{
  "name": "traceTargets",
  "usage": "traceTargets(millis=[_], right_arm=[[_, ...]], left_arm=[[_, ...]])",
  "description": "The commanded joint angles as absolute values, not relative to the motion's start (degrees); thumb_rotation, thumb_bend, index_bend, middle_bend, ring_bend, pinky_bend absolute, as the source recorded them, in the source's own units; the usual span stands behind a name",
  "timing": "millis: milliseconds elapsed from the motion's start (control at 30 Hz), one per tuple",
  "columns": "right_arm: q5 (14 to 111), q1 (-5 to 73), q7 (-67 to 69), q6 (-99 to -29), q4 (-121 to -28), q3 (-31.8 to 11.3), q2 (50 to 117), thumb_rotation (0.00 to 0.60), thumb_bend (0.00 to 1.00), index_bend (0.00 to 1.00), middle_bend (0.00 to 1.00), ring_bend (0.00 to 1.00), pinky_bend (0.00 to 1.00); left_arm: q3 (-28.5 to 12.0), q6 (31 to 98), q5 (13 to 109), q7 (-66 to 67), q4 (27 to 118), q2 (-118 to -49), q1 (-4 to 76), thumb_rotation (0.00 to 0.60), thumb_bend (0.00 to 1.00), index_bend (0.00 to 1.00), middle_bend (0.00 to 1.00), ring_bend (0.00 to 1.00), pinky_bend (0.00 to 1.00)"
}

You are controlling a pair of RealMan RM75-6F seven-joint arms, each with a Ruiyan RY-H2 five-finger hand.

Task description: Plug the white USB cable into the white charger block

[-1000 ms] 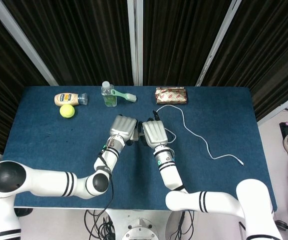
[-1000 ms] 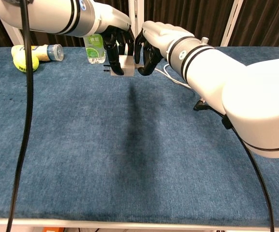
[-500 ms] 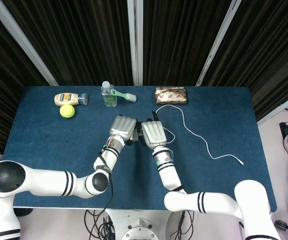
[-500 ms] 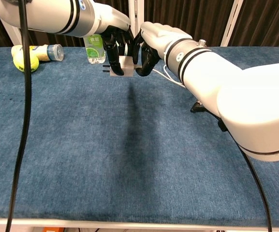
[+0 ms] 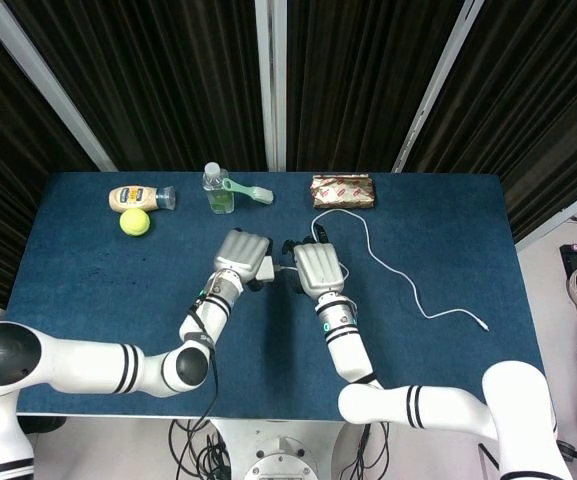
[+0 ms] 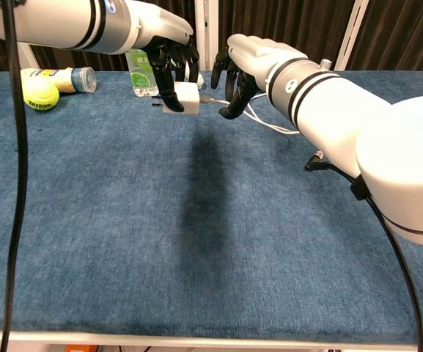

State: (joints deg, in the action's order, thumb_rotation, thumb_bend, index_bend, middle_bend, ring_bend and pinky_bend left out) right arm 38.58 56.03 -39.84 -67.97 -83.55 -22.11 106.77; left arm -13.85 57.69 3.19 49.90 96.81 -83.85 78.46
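Observation:
My left hand (image 6: 168, 59) grips the white charger block (image 6: 182, 97) and holds it a little above the blue table, left of centre at the back. The white USB cable (image 6: 216, 100) runs level from the block's right face into the curled fingers of my right hand (image 6: 249, 67), which pinches it a short way from the block. The plug end meets the block; how deep it sits cannot be seen. In the head view the left hand (image 5: 241, 256) and the right hand (image 5: 318, 268) stand side by side with the block (image 5: 267, 268) between them. The cable (image 5: 388, 262) trails right to its free end.
Along the table's (image 5: 88, 300) far edge lie a mayonnaise bottle (image 5: 140, 198), a yellow tennis ball (image 5: 134, 222), a small clear bottle (image 5: 216, 190), a green utensil (image 5: 250, 190) and a snack packet (image 5: 342, 190). The cable's loose end (image 5: 482, 326) lies near the right edge.
The two hands have drawn apart: the right hand moved right and a short stretch of cable now shows between it and the block. The left hand shifted slightly left with the block.

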Motion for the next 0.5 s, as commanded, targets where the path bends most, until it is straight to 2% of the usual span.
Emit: traceTargets(millis=[33, 167, 500], right_arm=[[38.5, 55.8, -39.7, -67.8, -83.6, -22.0, 106.6, 0.600, 0.30, 0.47, 0.44, 0.27, 0.00], [38.8, 55.9, -39.4, -67.6, -83.3, -22.0, 106.9, 0.600, 0.33, 0.55, 0.45, 0.27, 0.00], [39.1, 56.1, -39.5, -67.7, -82.9, -22.3, 107.5, 0.600, 0.36, 0.57, 0.45, 0.27, 0.00]], left_arm=[[-13.9, 57.8, 3.2, 49.8, 97.0, -83.7, 78.5, 0.600, 0.21, 0.44, 0.47, 0.36, 0.24], [-13.8, 58.0, 3.1, 50.0, 97.3, -83.7, 78.7, 0.600, 0.21, 0.44, 0.47, 0.36, 0.24], [-13.8, 58.6, 2.6, 50.7, 97.4, -84.3, 79.7, 0.600, 0.21, 0.44, 0.47, 0.36, 0.24]])
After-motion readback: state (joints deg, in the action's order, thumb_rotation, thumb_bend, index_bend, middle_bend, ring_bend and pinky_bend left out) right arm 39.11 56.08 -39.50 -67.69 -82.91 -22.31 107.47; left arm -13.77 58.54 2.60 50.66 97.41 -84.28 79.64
